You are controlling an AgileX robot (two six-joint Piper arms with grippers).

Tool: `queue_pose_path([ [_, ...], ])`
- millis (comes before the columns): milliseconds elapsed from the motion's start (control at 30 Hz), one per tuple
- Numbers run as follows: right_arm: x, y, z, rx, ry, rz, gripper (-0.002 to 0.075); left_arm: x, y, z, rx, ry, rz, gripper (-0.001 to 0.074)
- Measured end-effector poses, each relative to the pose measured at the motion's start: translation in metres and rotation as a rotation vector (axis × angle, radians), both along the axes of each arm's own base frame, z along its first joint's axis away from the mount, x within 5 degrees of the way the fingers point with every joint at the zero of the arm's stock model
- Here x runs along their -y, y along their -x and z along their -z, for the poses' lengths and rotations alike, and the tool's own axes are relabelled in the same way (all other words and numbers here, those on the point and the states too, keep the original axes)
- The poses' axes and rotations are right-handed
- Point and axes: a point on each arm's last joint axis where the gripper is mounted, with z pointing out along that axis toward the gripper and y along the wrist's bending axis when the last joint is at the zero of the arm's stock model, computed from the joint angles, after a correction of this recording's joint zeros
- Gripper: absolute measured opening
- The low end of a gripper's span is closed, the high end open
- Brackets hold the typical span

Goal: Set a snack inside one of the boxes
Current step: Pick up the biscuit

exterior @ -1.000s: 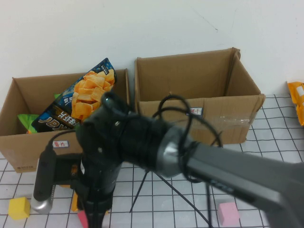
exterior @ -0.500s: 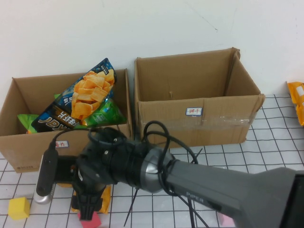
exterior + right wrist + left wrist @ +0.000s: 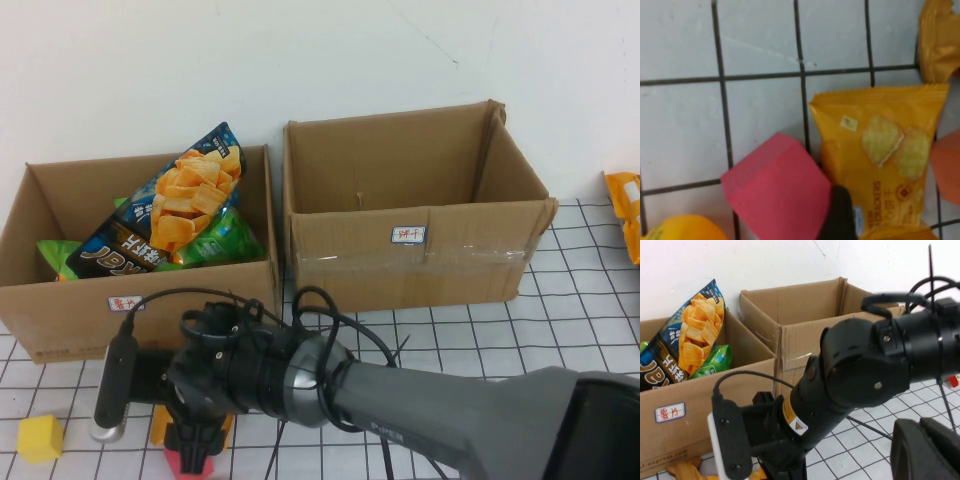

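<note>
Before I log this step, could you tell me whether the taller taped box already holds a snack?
No, the taped box shows only bare cardboard inside, while the chip bags sit in the lower box.

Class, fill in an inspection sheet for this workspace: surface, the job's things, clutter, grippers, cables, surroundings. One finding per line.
Surface: white table with a black grid.
Job's things: yellow cracker packet flat on the table under the right arm; lower labelled box already holds a chip bag and a green bag.
Clutter: red block beside the packet; yellow cube; taller taped box; orange packet at the right edge.
Grippers: right gripper open, low over the cracker packet; left gripper out of view, shut.
Cables: black cable looped on the right arm.
Surroundings: plain white wall.
</note>
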Motion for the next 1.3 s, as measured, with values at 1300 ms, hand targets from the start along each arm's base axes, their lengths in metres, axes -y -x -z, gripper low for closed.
queue_pose_path([
  [1300, -0.01, -0.003, -0.002, -0.165, -0.045, 0.045, 0.0529, 0.001, 0.002, 0.003, -0.032, -0.021, 0.022, -0.0001],
])
